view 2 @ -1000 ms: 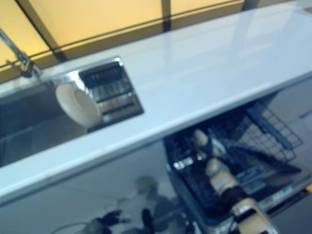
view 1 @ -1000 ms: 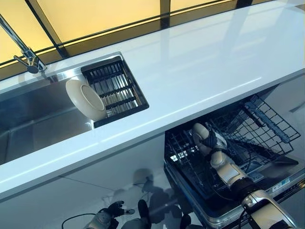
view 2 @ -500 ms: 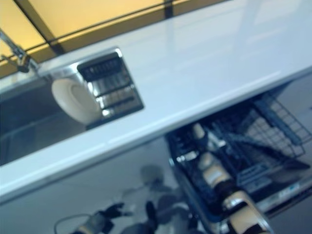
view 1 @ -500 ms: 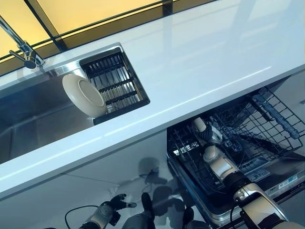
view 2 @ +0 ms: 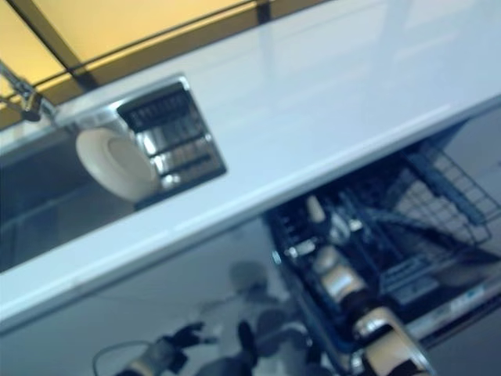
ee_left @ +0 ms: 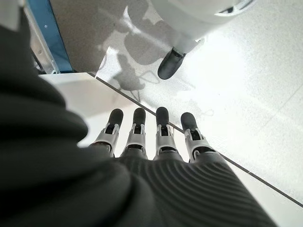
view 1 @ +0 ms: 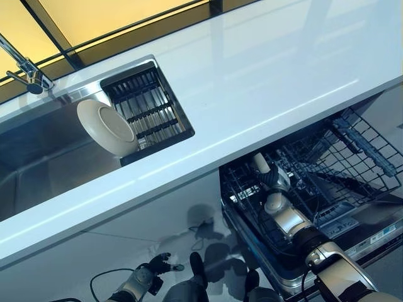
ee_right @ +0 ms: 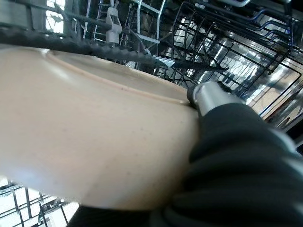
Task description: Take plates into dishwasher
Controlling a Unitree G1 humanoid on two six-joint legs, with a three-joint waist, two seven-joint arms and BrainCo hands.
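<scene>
Two plates show. Nearest, at about 7 o'clock low in the head view, the left hand (view 1: 146, 275) hangs over the floor (ee_left: 246, 94) with fingers straight and holding nothing. At 4 o'clock the right hand (view 1: 272, 178) reaches into the pulled-out dishwasher rack (view 1: 352, 157), its thumb clamped on the rim of a cream plate (ee_right: 85, 127) held among the wires. Farther off, at 10 o'clock beyond the white countertop (view 1: 271, 75), a second plate (view 1: 107, 128) leans on edge against the drainer (view 1: 148, 110) in the sink (view 1: 38, 157).
</scene>
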